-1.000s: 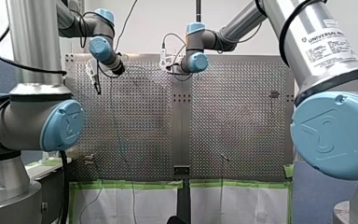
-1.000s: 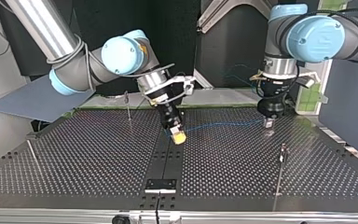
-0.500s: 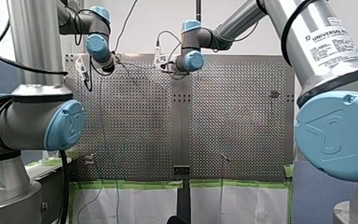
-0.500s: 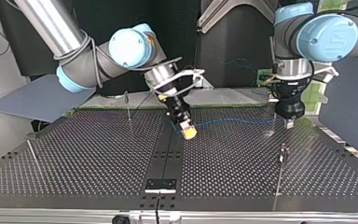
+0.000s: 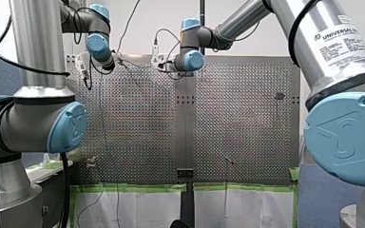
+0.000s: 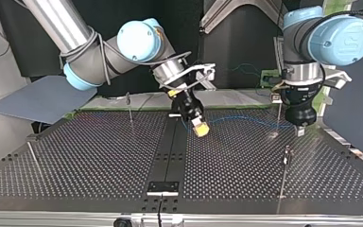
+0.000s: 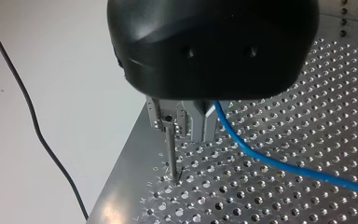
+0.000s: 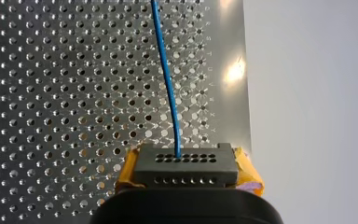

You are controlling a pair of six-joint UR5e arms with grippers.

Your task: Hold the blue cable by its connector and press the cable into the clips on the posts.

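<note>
1. The right pincer (image 8: 188,171) is clamped on the connector (image 8: 186,163), which is gripped on both sides by the yellow pads (image 8: 248,173).
2. The connector is seen as a dark grey block with two rows of small holes across its face. The blue cable (image 8: 167,88) is plugged into the upper row, near the middle.
3. The cable is shown as thin, bright blue and gently curved. It is led straight ahead from the connector over the perforated metal surface (image 8: 51,102).
4. In the top view the cable is strung between the two pincers, above the far half of the surface and clear of it.
5. The left pincer (image 7: 186,122) is drawn together on the cable. The cable is seen emerging beside the metal fingers (image 7: 203,123) and sloping away across the surface.
6. A thin post (image 7: 170,151) is planted upright in the surface just beside those fingers, close to the surface's edge. Whether it is touched by them cannot be told.
7. Further out in the top view, a clip-topped post (image 6: 286,163) is set nearer the camera than the left pincer. A far post (image 6: 130,109) stands at the view's left, and a leaning post (image 6: 34,158) is placed by the left edge.
</note>
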